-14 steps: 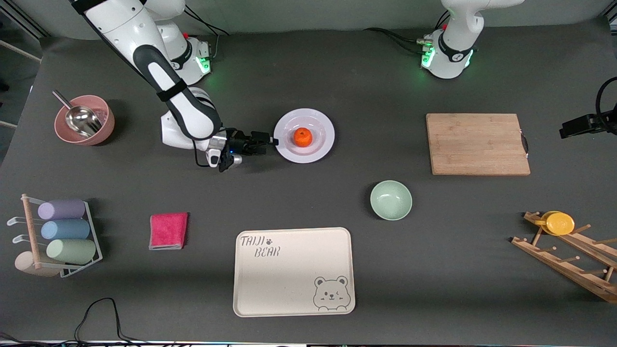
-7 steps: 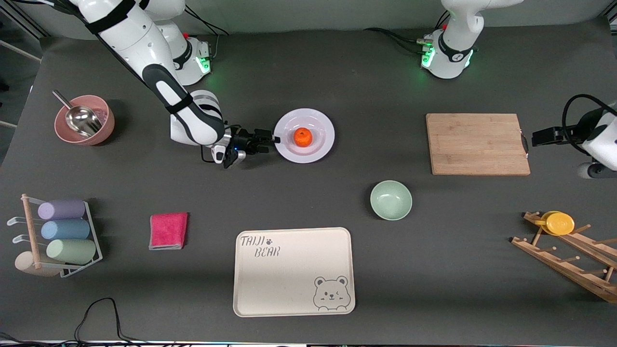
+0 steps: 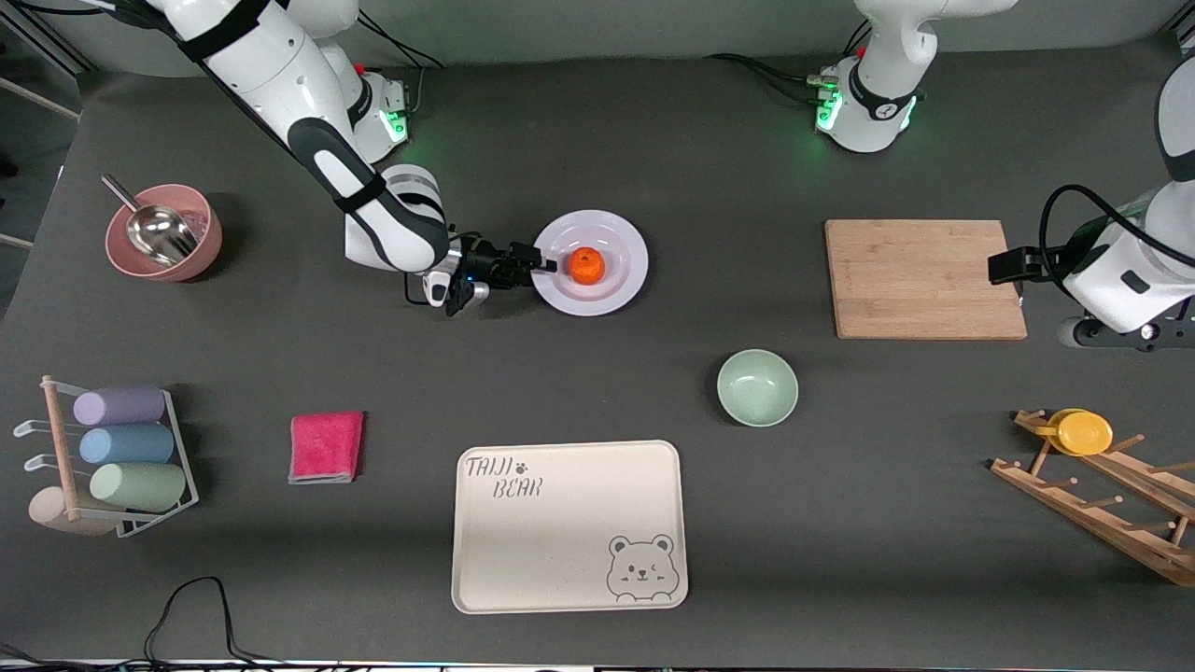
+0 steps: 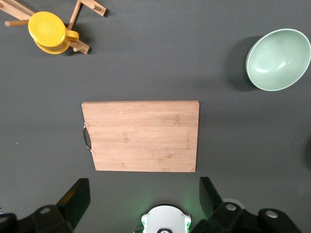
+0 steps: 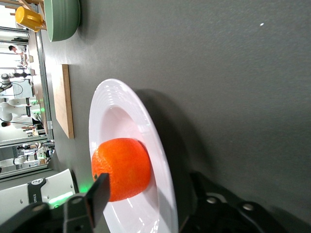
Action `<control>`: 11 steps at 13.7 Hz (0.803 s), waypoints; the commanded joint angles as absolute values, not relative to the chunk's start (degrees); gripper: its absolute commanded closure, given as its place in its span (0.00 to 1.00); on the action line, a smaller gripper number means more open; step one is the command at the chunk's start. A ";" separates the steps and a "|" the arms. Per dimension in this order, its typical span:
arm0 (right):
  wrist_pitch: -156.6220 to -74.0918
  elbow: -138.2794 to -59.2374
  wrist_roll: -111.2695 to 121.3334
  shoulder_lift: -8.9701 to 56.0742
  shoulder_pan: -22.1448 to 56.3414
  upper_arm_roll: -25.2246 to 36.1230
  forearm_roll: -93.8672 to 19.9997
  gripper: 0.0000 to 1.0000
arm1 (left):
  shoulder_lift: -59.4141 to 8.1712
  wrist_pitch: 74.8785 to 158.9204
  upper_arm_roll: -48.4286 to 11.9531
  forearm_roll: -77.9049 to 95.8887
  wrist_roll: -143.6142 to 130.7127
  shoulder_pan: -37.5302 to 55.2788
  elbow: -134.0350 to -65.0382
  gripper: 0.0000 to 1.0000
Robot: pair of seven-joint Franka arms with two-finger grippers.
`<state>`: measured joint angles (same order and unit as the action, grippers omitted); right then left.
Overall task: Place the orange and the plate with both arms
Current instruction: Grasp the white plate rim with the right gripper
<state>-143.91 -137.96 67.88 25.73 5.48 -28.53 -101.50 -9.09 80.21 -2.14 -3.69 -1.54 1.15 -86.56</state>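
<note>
Front view: my right end effector [image 3: 544, 265] sits at the rim of the plate [image 3: 627, 245], where the orange [image 3: 586, 266] rests. My left end effector [image 3: 1005, 266] hangs over the cutting board [image 3: 924, 278].

Left wrist view: my fingers [image 4: 74, 199] are spread above the board.

Right wrist view: my fingers [image 5: 99, 192] straddle the rim, unclosed.

plate [image 5: 121, 145] rim cut off; wooden rack [image 3: 1111, 504] cropped

The bright orange [image 3: 587, 265] sits in the middle of the pale glossy plate [image 3: 616, 295].
</note>
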 commanded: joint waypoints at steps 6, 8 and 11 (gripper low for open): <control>-144.76 -137.20 68.47 25.58 4.93 -28.92 -103.71 1.00 | -9.32 79.80 -1.76 -4.13 -2.46 1.58 -86.31 0.00; -144.76 -135.89 64.89 24.96 4.83 -28.92 -103.71 1.00 | -9.32 79.80 -1.76 -4.13 -2.46 1.58 -86.40 0.00; -144.76 -133.16 62.41 24.70 4.57 -28.65 -103.71 1.00 | -9.32 79.80 -1.76 -4.13 -2.46 1.58 -86.40 0.00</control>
